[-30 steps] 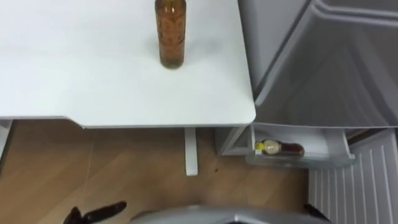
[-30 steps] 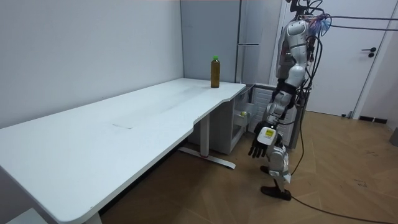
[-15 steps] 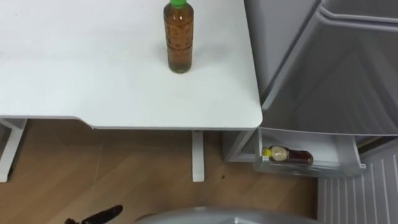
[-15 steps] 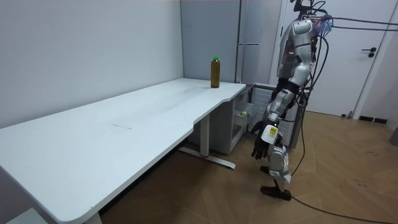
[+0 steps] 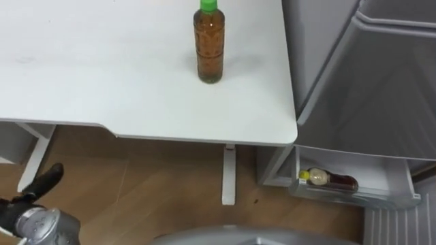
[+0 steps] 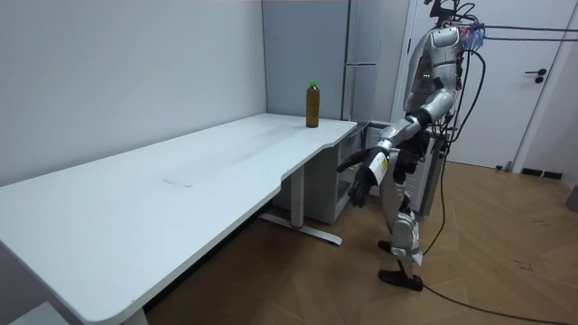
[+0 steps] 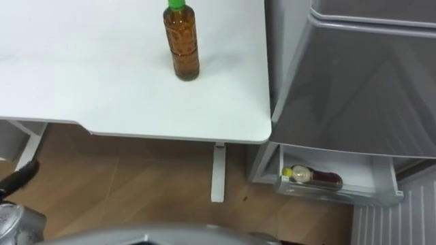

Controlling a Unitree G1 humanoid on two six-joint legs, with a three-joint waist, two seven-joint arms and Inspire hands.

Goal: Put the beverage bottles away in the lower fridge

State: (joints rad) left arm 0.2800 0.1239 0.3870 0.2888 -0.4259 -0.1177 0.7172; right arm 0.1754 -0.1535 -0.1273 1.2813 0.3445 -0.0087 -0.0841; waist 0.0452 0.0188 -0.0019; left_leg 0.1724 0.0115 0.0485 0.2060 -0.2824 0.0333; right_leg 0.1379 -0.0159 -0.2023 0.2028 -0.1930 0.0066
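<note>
A bottle of amber drink [image 5: 209, 44] with a green cap stands upright near the right end of the white table [image 5: 102, 82], also seen from the room [image 6: 312, 105]. A second bottle [image 5: 328, 180] with a yellow cap lies on its side in a low shelf of the open grey fridge [image 5: 368, 88]. My left hand [image 5: 42, 185] shows at the lower left, below the table's edge and well short of the standing bottle. In the room view the left hand [image 6: 361, 185] hangs from a raised forearm with relaxed, straight fingers, holding nothing.
I stand on the wooden floor in front of the table's end and the fridge. A white table leg [image 5: 229, 175] drops to the floor just left of the fridge shelf. The lower fridge door [image 7: 354, 88] hangs open to the right of that shelf.
My left arm has lifted from beside my leg forward toward the table. The eye view has shifted, so the bottle and fridge sit further right and lower in the picture.
</note>
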